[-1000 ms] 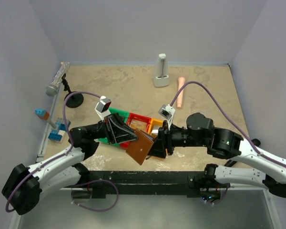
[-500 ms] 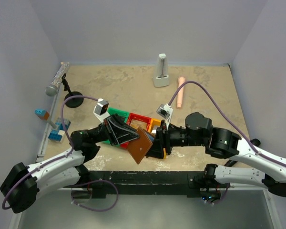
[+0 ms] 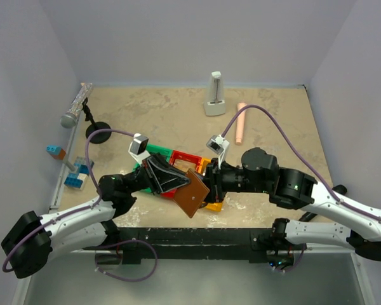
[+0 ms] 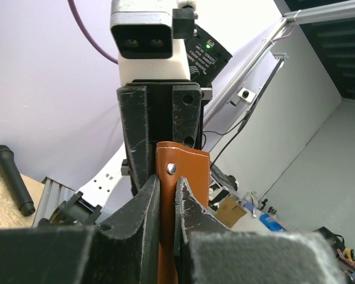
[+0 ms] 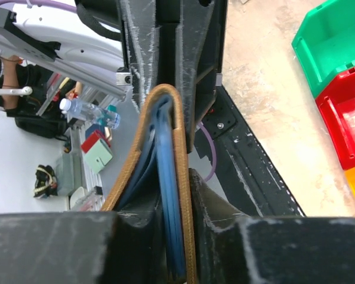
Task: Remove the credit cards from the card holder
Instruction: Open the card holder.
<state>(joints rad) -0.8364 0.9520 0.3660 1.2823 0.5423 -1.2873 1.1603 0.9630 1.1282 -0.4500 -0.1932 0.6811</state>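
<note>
Beige table (image 3: 171, 121), left tool (image 4: 167, 189), right tool (image 5: 171, 204) both gripping card holder (image 3: 192, 196)

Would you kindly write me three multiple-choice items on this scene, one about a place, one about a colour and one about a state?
1. Where is the card holder? A. inside the red bin B. between the left gripper and the right gripper C. beside the microphone
2. What colour is its outside? A. green B. white C. brown
3. How is the left gripper? A. wide open B. shut on the card holder C. out of view
Answers: 1 B, both wrist views show it pinched from opposite ends; 2 C, its leather faces are brown; 3 B, its fingers press the holder's sides.
</note>
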